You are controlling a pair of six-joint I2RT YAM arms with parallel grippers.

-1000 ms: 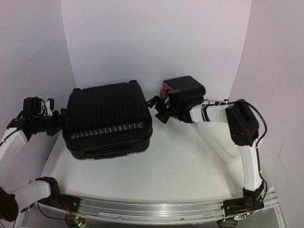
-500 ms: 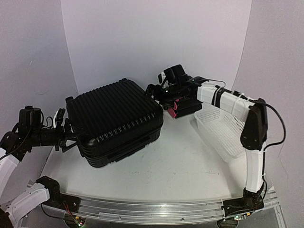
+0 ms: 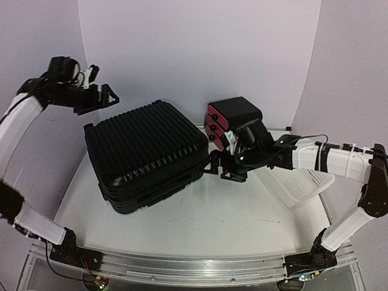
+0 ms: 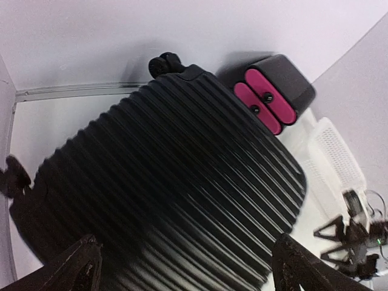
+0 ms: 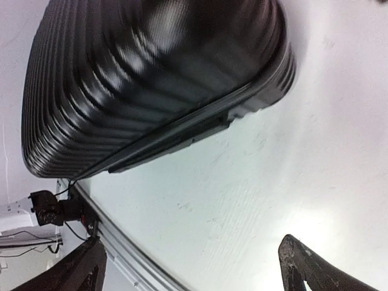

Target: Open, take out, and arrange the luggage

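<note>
Luggage (image 3: pixel 145 154) – a large black hard-shell suitcase with ribbed ridges – lies shut on its broad side on the white table (image 3: pixel 200 224), left of centre and turned at an angle. We see its zipper seam and a long recess running along the near side, and small black wheels (image 4: pixel 167 60) at the far corner.

The left claw (image 3: pixel 103 85) hangs high in the air above the suitcase's far left corner, well apart from it. Its fingers are spread wide and hold nothing.

The right claw (image 3: pixel 223 170) sits low, just beside the suitcase's right corner – we cannot tell if it touches. It too is spread wide and holds nothing.

Behind the right claw stands a black box with pink drawer fronts (image 3: pixel 239 112). A white mesh plastic basket (image 3: pixel 303 182) lies to the right, under the right arm.
</note>
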